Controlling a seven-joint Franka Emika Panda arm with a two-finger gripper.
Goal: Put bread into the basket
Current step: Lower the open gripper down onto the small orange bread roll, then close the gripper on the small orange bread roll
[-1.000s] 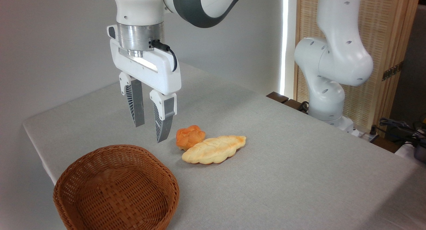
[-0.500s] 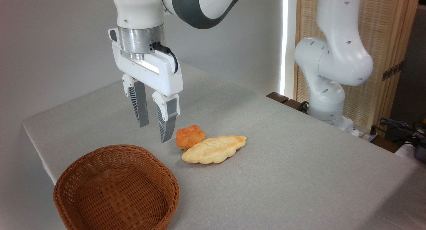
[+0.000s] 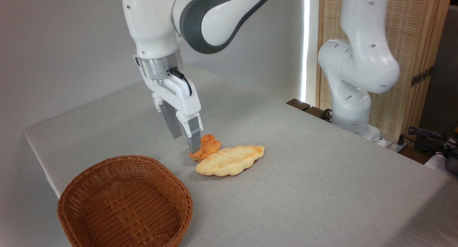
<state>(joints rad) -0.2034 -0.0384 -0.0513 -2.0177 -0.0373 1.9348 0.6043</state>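
One grey cloth-covered table fronts a pale wall

Glossy white robot arm with rounded shells, dark grey bands at the joints, and little oval recessed screw holes dotted around. The wrist has a brushed silver metal ring with a black cable plugged in and looping down. White boxy two-finger gripper, ribbed grey fingers in white mounts.

place: lab | cues: robot arm, cloth-covered table, cables
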